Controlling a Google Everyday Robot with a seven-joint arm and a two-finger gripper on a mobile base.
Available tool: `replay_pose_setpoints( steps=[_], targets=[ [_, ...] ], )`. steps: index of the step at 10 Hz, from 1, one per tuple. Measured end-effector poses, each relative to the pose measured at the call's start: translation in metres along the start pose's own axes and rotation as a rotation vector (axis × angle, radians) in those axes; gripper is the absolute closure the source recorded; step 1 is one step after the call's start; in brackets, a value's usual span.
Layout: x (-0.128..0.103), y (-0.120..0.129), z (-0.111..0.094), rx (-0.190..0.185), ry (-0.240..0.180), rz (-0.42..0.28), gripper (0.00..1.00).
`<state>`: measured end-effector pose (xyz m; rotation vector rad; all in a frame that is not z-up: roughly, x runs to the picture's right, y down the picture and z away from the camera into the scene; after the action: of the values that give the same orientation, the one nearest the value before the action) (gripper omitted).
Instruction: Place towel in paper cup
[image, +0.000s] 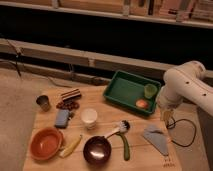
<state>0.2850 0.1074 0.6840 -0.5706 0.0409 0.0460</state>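
Note:
A white paper cup (89, 118) stands upright near the middle of the wooden table (107, 107). A grey towel (156, 138) lies crumpled flat at the table's front right. My gripper (166, 119) hangs from the white arm (185, 87) at the right edge of the table. It is just above and behind the towel, far to the right of the cup.
A green tray (122, 87) at the back right holds a green cup (150, 90) and an orange fruit (142, 103). An orange bowl (46, 142), banana (71, 146), dark bowl (97, 150), white-handled brush (124, 140), blue sponge (62, 118), metal cup (44, 103) and snack bar (71, 94) surround the paper cup.

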Motion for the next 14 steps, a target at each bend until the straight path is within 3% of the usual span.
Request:
replay_pose_setpoints(
  steps=[14],
  targets=[
    [0.0001, 0.0002, 0.0001, 0.0, 0.0, 0.0, 0.33]
  ],
)
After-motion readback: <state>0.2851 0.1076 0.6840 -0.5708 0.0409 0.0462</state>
